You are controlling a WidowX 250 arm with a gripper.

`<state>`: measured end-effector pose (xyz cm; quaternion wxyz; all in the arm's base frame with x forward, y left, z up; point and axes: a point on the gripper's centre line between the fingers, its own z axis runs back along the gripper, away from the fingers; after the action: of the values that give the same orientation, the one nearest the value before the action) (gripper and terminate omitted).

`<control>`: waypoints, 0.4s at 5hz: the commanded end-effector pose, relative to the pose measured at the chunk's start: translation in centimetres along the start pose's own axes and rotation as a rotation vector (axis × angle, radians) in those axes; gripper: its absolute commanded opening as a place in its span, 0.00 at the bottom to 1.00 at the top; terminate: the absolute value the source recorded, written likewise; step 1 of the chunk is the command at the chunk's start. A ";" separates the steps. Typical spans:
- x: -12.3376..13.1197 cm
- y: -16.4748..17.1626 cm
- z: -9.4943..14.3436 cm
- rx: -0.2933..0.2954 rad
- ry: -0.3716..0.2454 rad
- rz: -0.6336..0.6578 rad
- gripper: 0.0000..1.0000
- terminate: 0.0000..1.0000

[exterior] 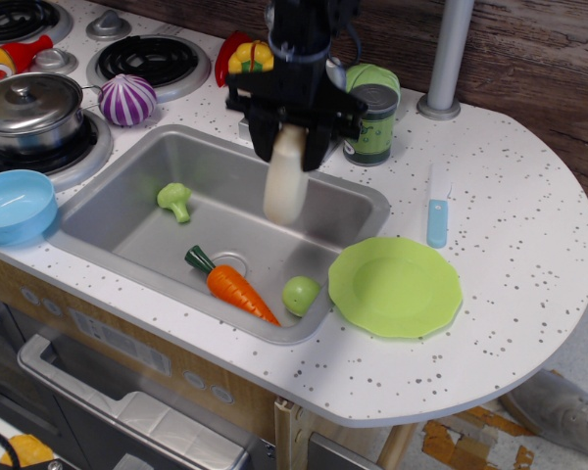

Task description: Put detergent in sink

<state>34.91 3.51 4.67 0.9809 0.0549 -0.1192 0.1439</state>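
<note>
Detergent neck and cap: hidden inside the claw.
Faucet: almost wholly covered by the arm.
Yellow pepper: partly behind the claw.
Stove burner: cut by the top edge.
Grey pole: top cut off.
Counter support: cut by the bottom edge.

Gripper clamps detergent upright over sink — carrot below.
</note>
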 end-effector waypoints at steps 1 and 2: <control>0.4 -0.5 -3.5 -0.077 -0.012 0.012 0.00 0.00; 0.4 -0.1 -6.0 -0.102 0.023 0.000 0.00 0.00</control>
<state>36.15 4.08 -1.47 0.9851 -0.0040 -0.1018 0.1387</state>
